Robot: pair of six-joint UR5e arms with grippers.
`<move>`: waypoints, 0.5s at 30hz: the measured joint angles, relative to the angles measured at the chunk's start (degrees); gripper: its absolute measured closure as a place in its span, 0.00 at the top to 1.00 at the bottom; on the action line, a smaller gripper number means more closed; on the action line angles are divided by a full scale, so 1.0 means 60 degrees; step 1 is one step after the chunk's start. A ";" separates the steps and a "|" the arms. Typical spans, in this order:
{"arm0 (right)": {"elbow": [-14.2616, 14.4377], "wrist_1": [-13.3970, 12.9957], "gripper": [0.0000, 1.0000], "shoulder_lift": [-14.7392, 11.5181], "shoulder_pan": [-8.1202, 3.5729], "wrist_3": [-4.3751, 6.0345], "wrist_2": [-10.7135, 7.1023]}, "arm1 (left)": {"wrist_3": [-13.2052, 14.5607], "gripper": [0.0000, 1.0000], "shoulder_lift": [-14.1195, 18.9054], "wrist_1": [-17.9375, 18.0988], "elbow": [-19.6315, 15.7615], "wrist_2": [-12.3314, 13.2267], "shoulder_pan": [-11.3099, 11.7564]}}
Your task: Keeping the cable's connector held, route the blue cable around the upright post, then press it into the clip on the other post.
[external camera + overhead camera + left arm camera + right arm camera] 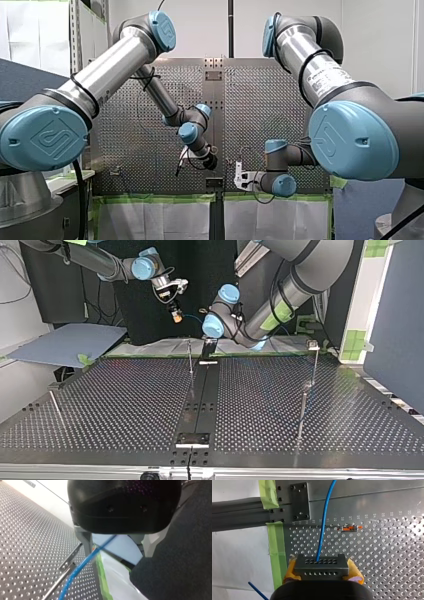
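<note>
Blue cable [323, 530]: rises straight out of the connector [321, 566]; further from the connector it crosses my left gripper's gap
Connector: grey block, clear of the desk [387, 555]; clamped between the yellow pads of my right gripper [322, 571]
Left gripper [117, 546]: metal fingers spread wide, gripping nothing; cable loose beside one finger
Post [66, 565]: thin, bracket-topped; just beside the cable, far from the connector
Orange clip [350, 528]: ahead of the connector, near the cable
Step, judged: routing not yet begun; keep the connector clamped; guide the cable slackly, low around the post
</note>
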 joint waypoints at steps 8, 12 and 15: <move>-0.0013 0.0078 0.00 -0.0001 0.0054 0.0061 0.0032 | -0.0155 1.00 0.0000 0.0087 0.0000 0.0527 -0.0079; -0.0051 0.0131 0.00 0.0000 0.0048 0.0107 0.0041 | -0.0146 1.00 0.0001 0.0104 0.0000 0.0611 -0.0125; -0.0063 0.0144 0.00 0.0000 0.0055 0.0140 0.0046 | -0.0109 1.00 0.0000 0.0128 0.0000 0.0671 -0.0190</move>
